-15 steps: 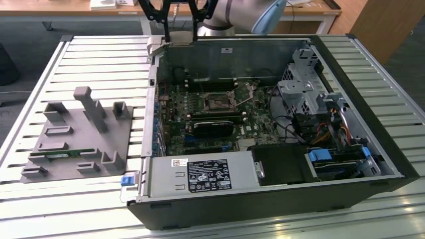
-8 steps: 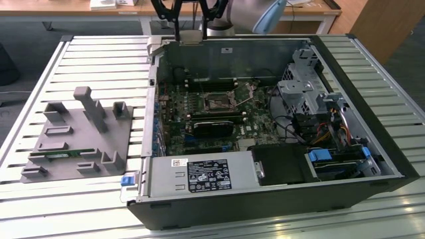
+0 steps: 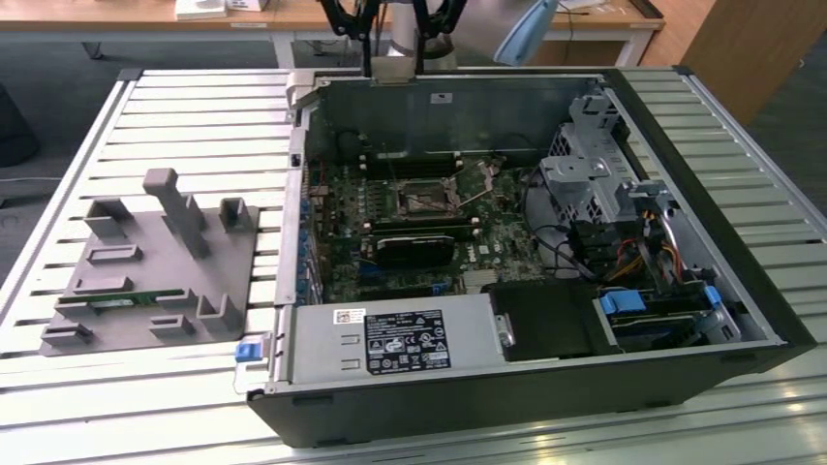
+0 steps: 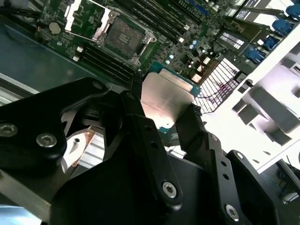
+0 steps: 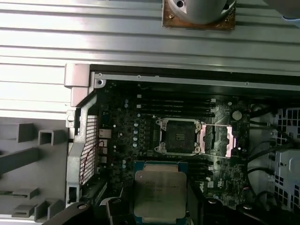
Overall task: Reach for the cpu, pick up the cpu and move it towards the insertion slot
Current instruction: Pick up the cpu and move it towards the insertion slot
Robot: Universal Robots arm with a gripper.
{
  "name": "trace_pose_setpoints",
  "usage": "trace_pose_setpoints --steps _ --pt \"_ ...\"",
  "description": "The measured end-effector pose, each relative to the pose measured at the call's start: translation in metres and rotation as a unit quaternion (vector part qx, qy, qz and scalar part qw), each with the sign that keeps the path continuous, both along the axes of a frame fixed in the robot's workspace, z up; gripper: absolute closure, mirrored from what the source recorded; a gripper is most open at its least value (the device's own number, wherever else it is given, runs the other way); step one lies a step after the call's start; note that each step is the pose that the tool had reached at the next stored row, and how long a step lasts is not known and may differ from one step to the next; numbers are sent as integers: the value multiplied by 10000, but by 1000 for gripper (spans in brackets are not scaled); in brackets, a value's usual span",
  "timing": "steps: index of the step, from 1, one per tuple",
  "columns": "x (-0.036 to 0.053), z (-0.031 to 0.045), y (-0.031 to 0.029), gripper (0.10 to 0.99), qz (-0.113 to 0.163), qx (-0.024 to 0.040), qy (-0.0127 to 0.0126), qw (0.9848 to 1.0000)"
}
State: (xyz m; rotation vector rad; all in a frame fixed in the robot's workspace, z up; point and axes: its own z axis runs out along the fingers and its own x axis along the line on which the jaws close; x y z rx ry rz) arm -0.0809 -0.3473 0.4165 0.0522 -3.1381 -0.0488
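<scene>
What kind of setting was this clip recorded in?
Likely a lab or office workshop for computer assembly. An open computer case lies on a slatted metal table, with wooden desks behind. The end effector holds the cpu above the motherboard, near the insertion slot.

Printed matter, as seen from beside the open computer case [image 3: 543,242]:

1. Black label [image 3: 406,343] on the grey power supply housing [image 3: 387,344], exterior view: rows of small white print and symbols, the print not legible.
2. Small white sticker [image 3: 347,315] at that housing's corner: dark marks, unreadable.
3. The cpu [image 5: 160,189], first wrist view: faint lines of engraved print on its silvery top, not legible.

No word or number can be made out anywhere.
</scene>
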Motion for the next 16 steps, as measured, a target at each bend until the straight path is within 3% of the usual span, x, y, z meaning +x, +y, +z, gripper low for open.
trace_pose_setpoints --steps 6,13,14,16 --pt "120 0 54 545 0 0 0 10000" --pt "214 0 171 545 0 0 1 10000" --pt "276 -1 225 545 0 0 0 10000" --pt "314 0 254 545 0 0 0 10000"
